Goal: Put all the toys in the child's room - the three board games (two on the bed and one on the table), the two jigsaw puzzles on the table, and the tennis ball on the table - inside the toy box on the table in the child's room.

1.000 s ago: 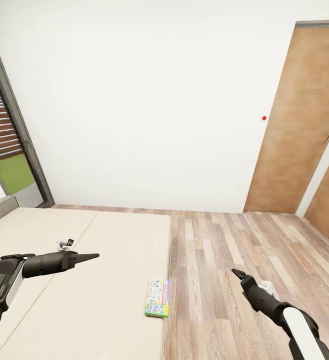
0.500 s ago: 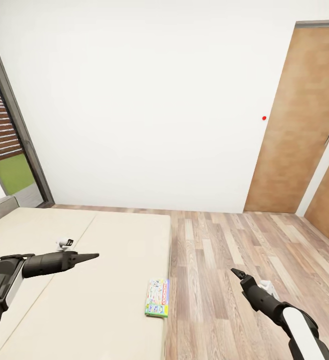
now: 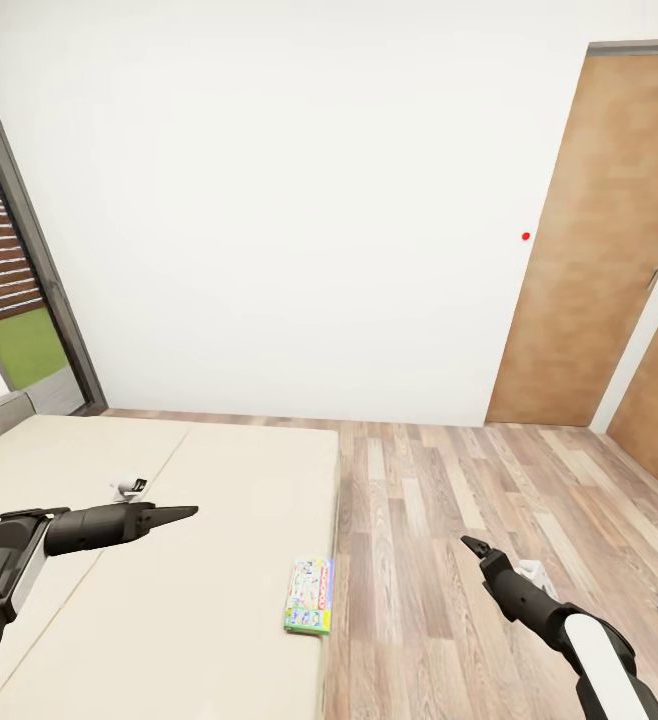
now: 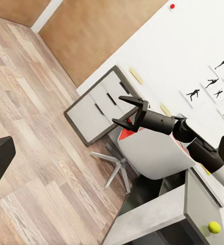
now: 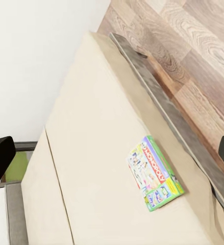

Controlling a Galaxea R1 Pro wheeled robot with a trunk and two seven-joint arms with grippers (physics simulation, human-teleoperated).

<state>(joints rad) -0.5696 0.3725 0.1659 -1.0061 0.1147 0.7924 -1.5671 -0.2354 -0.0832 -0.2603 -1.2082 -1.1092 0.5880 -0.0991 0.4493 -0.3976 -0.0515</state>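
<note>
A flat white-green printed board game box [image 3: 309, 596] is seen lying on the plain beige mattress of the low bed [image 3: 199, 560], close to its floor-side edge. Compared with a moment earlier, the whole head view has shifted slightly, so the camera has moved, not the box. The left gripper [image 3: 184, 513] is held over the bed with its fingers apart; the right gripper [image 4: 126, 113] hangs over the wooden floor, fingers apart, empty. The box is judged not yet approached.
</note>
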